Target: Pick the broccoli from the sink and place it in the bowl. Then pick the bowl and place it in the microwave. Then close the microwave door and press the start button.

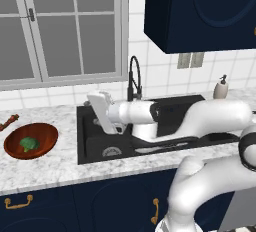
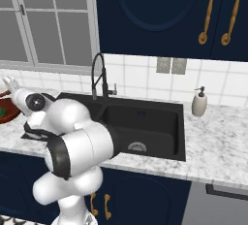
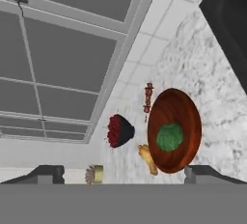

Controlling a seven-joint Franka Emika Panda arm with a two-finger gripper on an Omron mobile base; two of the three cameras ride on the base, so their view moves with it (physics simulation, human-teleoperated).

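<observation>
Broccoli (image 1: 29, 144): it lies in the middle of the bowl (image 1: 45, 133), so the first step looks done.
Bowl: it sits on the marble counter (image 1: 60, 166) left of the sink (image 1: 90, 146), apart from the sink's edge, with a brown stick-like item (image 1: 9, 122) just behind it.
Gripper (image 3: 123, 172): it hovers over the left basin of the sink, pointing toward the bowl; the finger tips (image 3: 46, 172) stand wide apart with nothing between them.
Step in hand: by my judgement, reaching to lift the bowl.
Risk, grip: the bowl is shallow and glossy, so a pinch on its thin rim may slip or tip it, and the broccoli could roll out.
Risk, clutter: in the hand view a dark red bunch (image 3: 119, 130), a yellow-orange piece (image 3: 147, 159) and a small jar (image 3: 95, 174) lie beside the bowl; a careless approach could knock them.
Risk, reach: the bowl is just left of the sink, so the arm may graze the sink's edge.
</observation>
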